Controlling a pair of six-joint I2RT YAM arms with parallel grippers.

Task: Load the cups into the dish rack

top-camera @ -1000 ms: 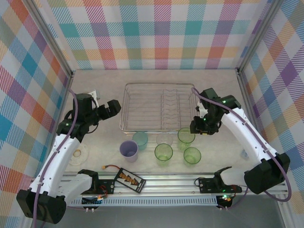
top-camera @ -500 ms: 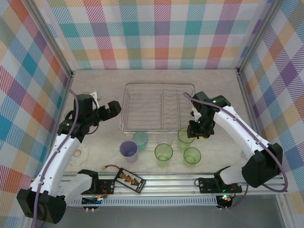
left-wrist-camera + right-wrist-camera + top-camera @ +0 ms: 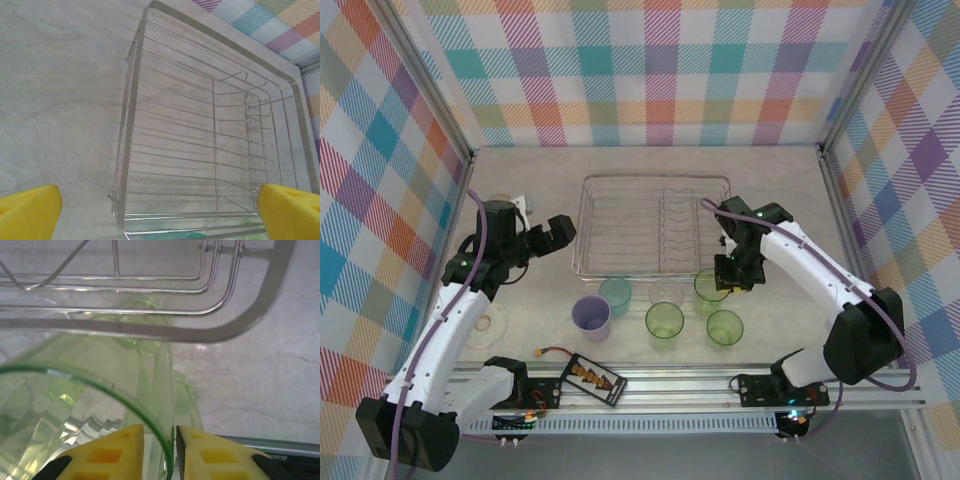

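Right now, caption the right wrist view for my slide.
Right gripper straddles the rim of a light green cup beside the dish rack.

Rack [image 3: 131, 125]: shiny metal wire; cups [image 3: 664, 320]: glossy transl. plastic.

The walls [image 3: 660, 70] are plaid: teal, orange, lilac, green and yellow bands on white. The bench [image 3: 530, 180] is pale grey with faint marbling. The dish rack [image 3: 655, 225] is silvery wire. There is a lilac cup [image 3: 591, 317], a teal cup [image 3: 615, 293], a clear cup [image 3: 666, 292] and three light green cups [image 3: 664, 321] [image 3: 725, 327] [image 3: 708, 291]. The box [image 3: 594, 378] is black with orange marks. The left arm [image 3: 445, 330] and right arm [image 3: 810, 265] are white with black joints. The left tool [image 3: 160, 212] and right tool [image 3: 159, 437] have yellow pads.
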